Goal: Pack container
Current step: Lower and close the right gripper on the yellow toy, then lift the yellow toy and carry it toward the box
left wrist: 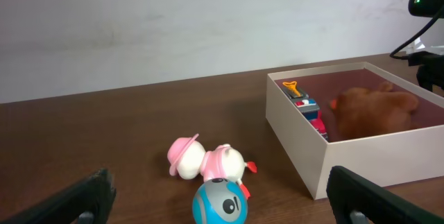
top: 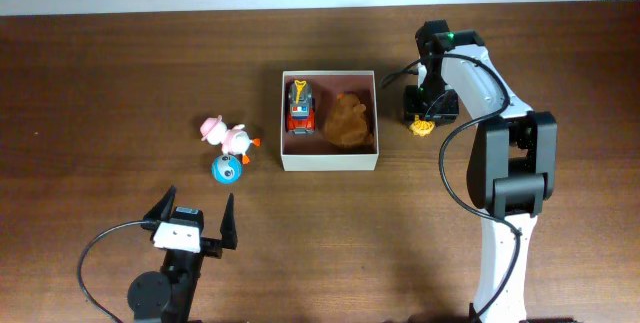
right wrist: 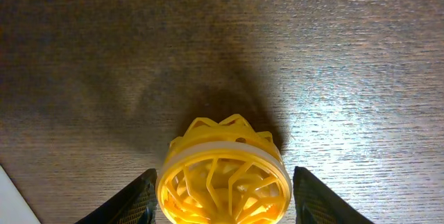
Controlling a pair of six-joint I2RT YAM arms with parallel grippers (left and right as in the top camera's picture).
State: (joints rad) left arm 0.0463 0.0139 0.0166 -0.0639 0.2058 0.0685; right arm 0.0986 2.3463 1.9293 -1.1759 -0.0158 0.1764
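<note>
The container (top: 329, 161) is a square cream-walled box with a pinkish-brown inside, at the table's middle; it also shows in the left wrist view (left wrist: 298, 137). Inside lie a red toy truck (top: 300, 107) and a brown plush (top: 348, 120). My right gripper (top: 427, 111) is just right of the box, low at the table, its fingers part open around a yellow lattice toy (top: 421, 125). In the right wrist view the yellow toy (right wrist: 222, 175) fills the gap between the fingers (right wrist: 222, 207). My left gripper (top: 197, 213) is open and empty near the front edge.
A pink and white duck toy (top: 228, 137) and a blue and grey ball (top: 227, 170) lie left of the box. They show ahead of the left gripper (left wrist: 222, 186) as the duck (left wrist: 208, 160) and the ball (left wrist: 219, 202).
</note>
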